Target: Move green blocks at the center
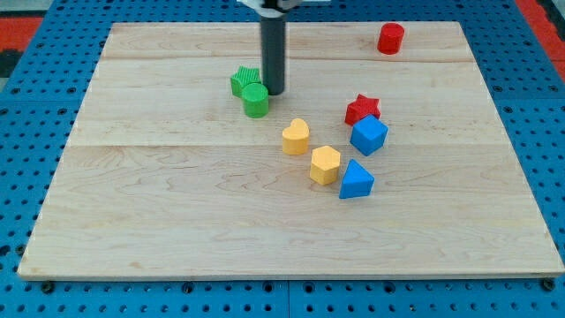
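A green star block (243, 80) and a green cylinder block (256, 100) sit touching each other, above and left of the board's middle. My tip (274, 92) stands just right of both green blocks, close against the cylinder's upper right side. The dark rod rises from there out of the view's top.
A yellow heart block (296, 136) and a yellow hexagon block (325, 164) lie right of centre. A red star block (362, 109), a blue cube block (368, 135) and a blue triangle block (356, 180) cluster further right. A red cylinder block (390, 39) stands at top right. The wooden board (159, 221) sits on a blue pegboard.
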Available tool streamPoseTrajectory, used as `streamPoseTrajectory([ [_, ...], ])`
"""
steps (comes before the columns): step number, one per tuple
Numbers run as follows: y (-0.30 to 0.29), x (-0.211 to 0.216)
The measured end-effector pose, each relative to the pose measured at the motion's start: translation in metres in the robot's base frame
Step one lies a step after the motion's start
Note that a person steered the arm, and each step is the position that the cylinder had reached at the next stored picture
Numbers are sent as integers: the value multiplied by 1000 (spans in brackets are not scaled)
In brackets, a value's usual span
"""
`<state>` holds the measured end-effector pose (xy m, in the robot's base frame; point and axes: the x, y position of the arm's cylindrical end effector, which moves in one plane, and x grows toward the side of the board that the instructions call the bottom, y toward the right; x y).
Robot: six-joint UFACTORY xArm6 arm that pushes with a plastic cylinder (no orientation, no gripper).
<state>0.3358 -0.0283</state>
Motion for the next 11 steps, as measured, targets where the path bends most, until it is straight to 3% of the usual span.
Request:
streamPoseTrajectory([
  [2, -7, -79],
  [3, -48, -73],
  [4, -13, -27],
  [5, 26, -15],
  [6, 21, -10],
  [7, 8, -72],
  [8, -36, -70],
  [10, -38, -4],
  [11, -34, -23],
])
